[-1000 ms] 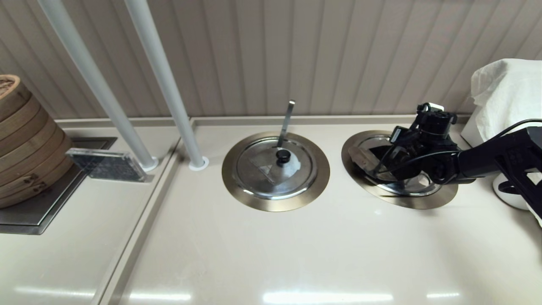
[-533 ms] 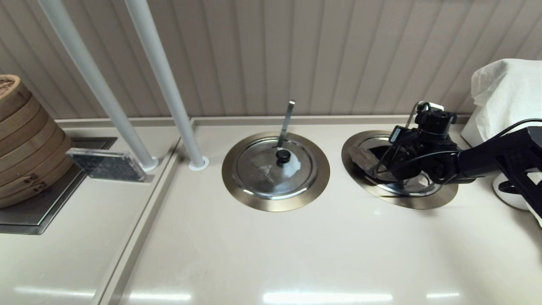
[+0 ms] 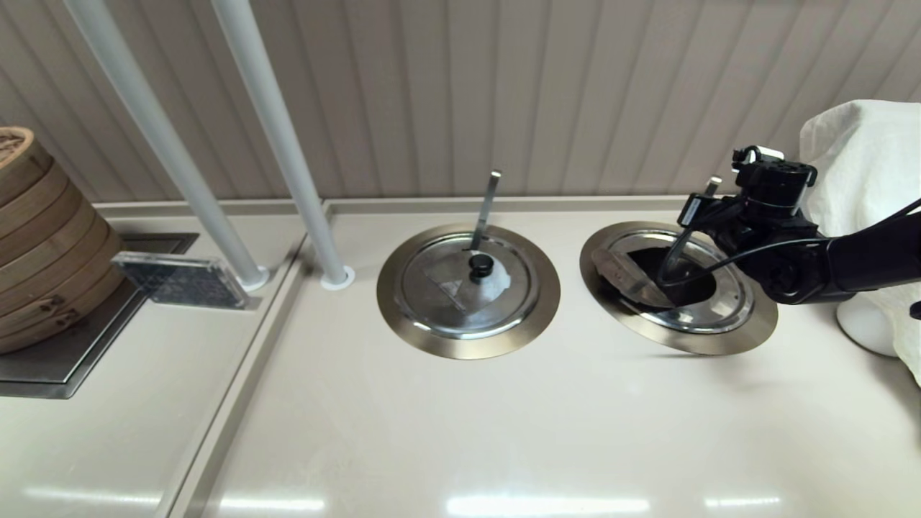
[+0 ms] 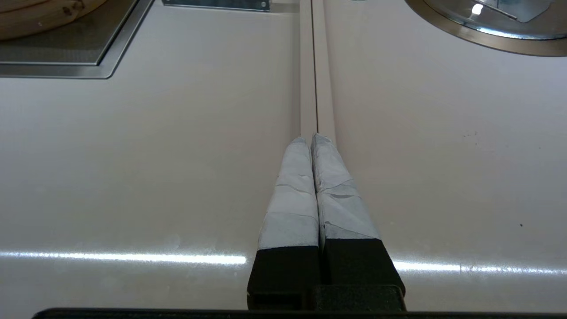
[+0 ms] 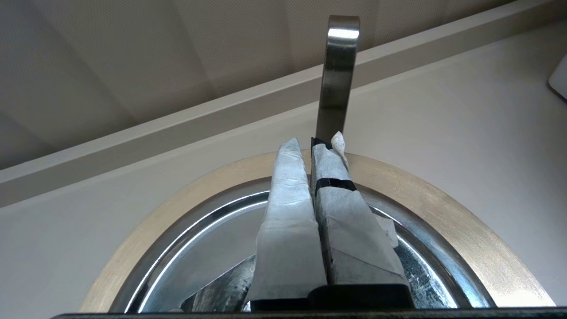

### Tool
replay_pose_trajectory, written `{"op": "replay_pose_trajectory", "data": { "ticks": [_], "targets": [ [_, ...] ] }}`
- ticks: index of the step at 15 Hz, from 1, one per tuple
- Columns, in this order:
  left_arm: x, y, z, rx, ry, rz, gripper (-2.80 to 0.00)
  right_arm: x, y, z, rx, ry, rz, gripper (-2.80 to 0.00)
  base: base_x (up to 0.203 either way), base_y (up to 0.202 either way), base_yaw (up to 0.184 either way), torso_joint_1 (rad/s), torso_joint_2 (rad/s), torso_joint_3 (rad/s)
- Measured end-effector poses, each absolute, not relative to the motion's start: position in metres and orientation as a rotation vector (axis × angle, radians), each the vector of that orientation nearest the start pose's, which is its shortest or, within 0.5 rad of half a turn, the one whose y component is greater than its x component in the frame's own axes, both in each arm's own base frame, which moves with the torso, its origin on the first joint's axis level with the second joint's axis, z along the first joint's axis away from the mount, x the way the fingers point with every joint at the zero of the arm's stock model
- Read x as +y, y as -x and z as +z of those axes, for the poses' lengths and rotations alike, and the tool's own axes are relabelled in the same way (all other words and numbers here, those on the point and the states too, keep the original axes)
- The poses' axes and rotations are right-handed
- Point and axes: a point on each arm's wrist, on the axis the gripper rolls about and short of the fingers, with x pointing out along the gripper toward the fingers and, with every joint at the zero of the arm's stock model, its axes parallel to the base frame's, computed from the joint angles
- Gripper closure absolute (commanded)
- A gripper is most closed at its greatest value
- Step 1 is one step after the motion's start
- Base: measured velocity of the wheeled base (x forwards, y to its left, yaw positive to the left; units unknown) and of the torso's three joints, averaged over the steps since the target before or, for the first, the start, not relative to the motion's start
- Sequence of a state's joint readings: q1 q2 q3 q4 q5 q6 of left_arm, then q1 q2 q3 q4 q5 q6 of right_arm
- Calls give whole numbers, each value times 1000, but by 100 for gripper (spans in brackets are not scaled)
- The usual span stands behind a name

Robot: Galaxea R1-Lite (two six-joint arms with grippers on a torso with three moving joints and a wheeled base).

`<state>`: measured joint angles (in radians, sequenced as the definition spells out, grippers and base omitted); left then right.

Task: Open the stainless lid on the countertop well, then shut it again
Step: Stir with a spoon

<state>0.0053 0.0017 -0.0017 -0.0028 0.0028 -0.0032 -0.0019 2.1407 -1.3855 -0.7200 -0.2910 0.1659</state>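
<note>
The stainless lid sits in the right countertop well, whose bronze-grey ring surrounds it. Its half-flap lies folded over toward the left, baring a dark opening. The knob is hidden. A slanted steel utensil handle pokes up at the back. My right gripper hovers above the lid's back part, shut on nothing. In the right wrist view its tips sit just short of the handle, over the lid. My left gripper is shut and parked over the countertop seam.
A twin lid with a whitish patch and near-upright handle fills the middle well. Two white poles stand at the back left, beside stacked bamboo steamers and a clear block. A white cloth-covered object is at the far right.
My right gripper has risen from low over the lid and drawn back to the right. The folded flap has not moved, and more of the lid and opening now shows.
</note>
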Motion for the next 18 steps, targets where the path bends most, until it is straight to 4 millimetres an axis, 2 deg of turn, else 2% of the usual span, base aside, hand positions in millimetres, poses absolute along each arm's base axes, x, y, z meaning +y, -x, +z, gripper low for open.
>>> {"op": "replay_pose_trajectory", "data": {
  "ticks": [5, 6, 10, 15, 18],
  "targets": [
    [0, 23, 76, -3, 4, 8, 0, -9, -445, 177, 31, -147, -298, 0, 0, 0, 0, 0, 0, 0],
    [0, 23, 76, -3, 3, 8, 0, -9, -446, 175, 37, -145, -300, -280, 0, 0, 0, 0, 0, 0],
    [0, 23, 76, -3, 3, 9, 0, -10, -450, 168, 69, -150, -299, -280, 0, 0, 0, 0, 0, 0],
    [0, 23, 76, -3, 3, 8, 0, -19, -471, 154, 57, -182, -318, -280, 0, 0, 0, 0, 0, 0],
    [0, 23, 76, -3, 3, 9, 0, -22, -487, 137, 58, -209, -327, -280, 0, 0, 0, 0, 0, 0]
  ]
}}
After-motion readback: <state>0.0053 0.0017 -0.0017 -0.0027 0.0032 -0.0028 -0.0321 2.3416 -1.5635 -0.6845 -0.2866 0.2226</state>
